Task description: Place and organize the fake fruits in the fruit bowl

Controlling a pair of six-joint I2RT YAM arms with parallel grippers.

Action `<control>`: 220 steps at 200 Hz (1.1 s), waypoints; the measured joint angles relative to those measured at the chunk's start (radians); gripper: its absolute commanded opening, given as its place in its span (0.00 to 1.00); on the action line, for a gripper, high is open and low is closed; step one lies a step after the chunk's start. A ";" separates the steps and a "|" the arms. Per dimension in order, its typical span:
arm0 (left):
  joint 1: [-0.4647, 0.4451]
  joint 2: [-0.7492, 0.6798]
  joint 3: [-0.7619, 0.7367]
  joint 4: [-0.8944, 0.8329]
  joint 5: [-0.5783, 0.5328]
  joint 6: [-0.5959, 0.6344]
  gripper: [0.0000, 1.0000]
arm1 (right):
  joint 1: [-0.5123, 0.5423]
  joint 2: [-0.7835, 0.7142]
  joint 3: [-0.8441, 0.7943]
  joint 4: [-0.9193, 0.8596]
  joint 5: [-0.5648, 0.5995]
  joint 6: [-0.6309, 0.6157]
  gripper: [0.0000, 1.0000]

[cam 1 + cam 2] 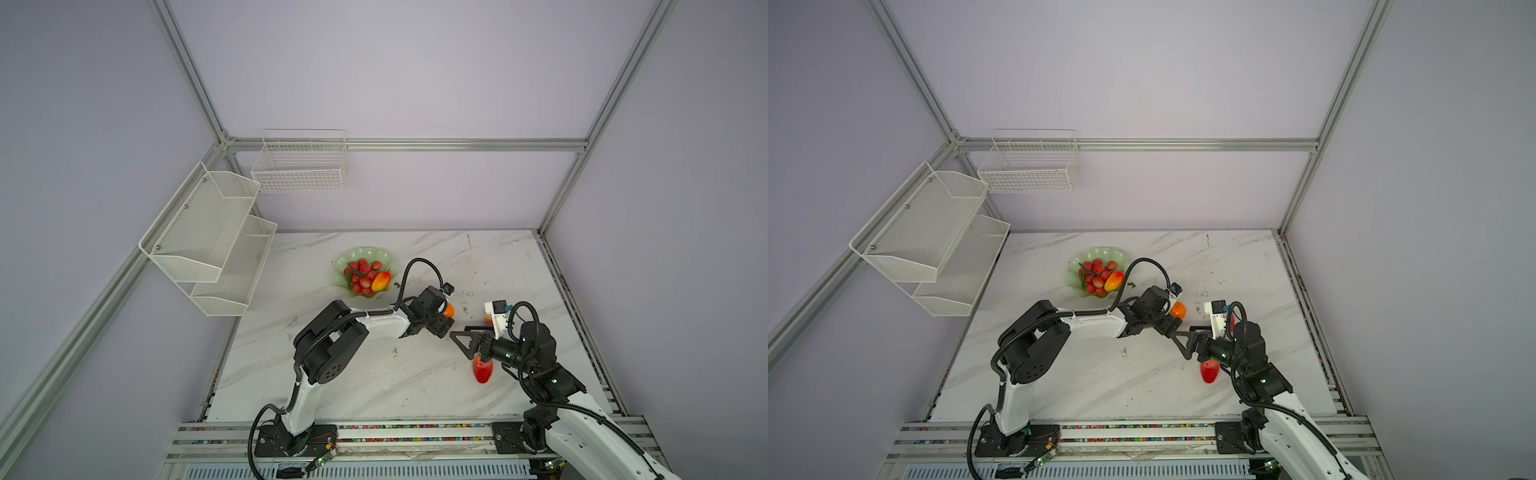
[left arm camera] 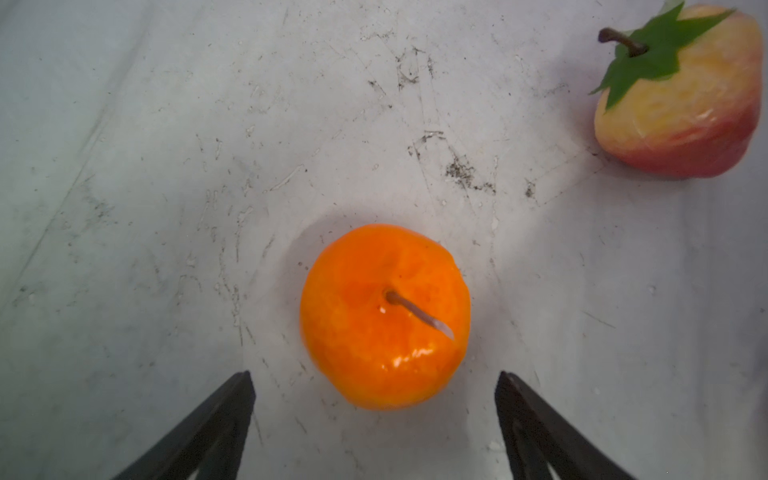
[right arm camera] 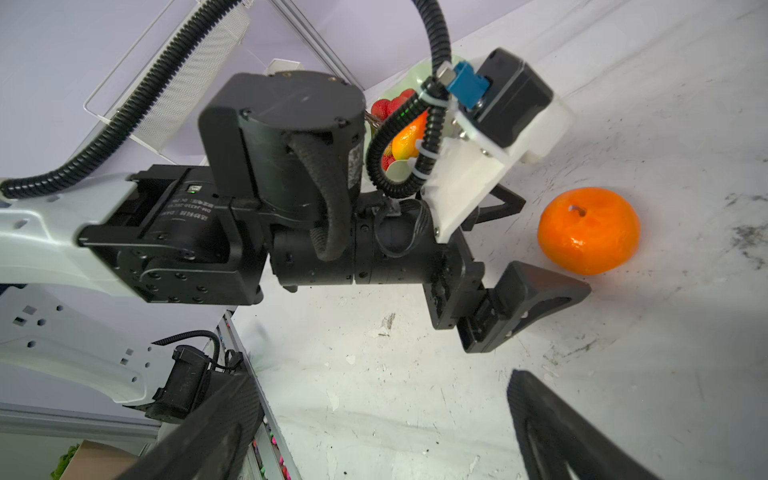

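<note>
**Orange plastic, slick and round: an easy fruit to lose**

My left jaws stand spread, one on each side of the orange (image 2: 384, 316) and just short of it, touching nothing. It sits on the worktop (image 1: 374, 386), stem up. My right jaws are also spread and empty, well above the worktop, with their tips higher than my left ones.

Crowding is the first risk, I judge: if both arms move in together, they may knock each other or flick the orange. The second is that a glossy ball rolls if one jaw meets it first, or squirts out of an off-centre pinch.

The paler strawberry (image 2: 681, 95) lies near the orange. The red strawberry (image 1: 483, 370) lies farther from it, under my right arm, where a careless swing could sweep it off.

The fruit bowl (image 1: 365, 251), well apart from the orange, already holds the grape bunch (image 1: 360, 272) and the mango (image 1: 381, 281). A fruit dropped onto them may bounce out over the shallow rim.

As for writing, a small motor label (image 3: 195, 214) on my left arm, seen upside down, seems to read "DM-J4310-2EC". The rest is too small to read.
</note>
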 measured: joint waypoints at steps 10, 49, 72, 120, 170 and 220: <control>0.000 0.019 0.012 0.002 0.000 0.000 0.90 | 0.000 -0.003 0.000 -0.002 0.000 0.001 0.97; 0.000 0.072 0.061 0.009 -0.007 0.001 0.89 | 0.000 -0.034 -0.005 -0.006 0.008 0.003 0.97; 0.000 0.089 0.082 0.032 -0.023 0.001 0.85 | 0.000 -0.040 -0.005 -0.007 0.011 0.003 0.97; 0.000 0.110 0.087 0.069 -0.043 0.003 0.59 | 0.000 -0.022 -0.005 -0.012 0.016 0.003 0.97; 0.000 0.040 0.049 0.088 -0.083 0.000 0.56 | 0.000 0.029 -0.004 -0.009 0.023 0.002 0.97; 0.046 -0.272 -0.062 0.044 -0.171 0.000 0.56 | 0.000 0.221 0.051 0.059 0.016 -0.006 0.97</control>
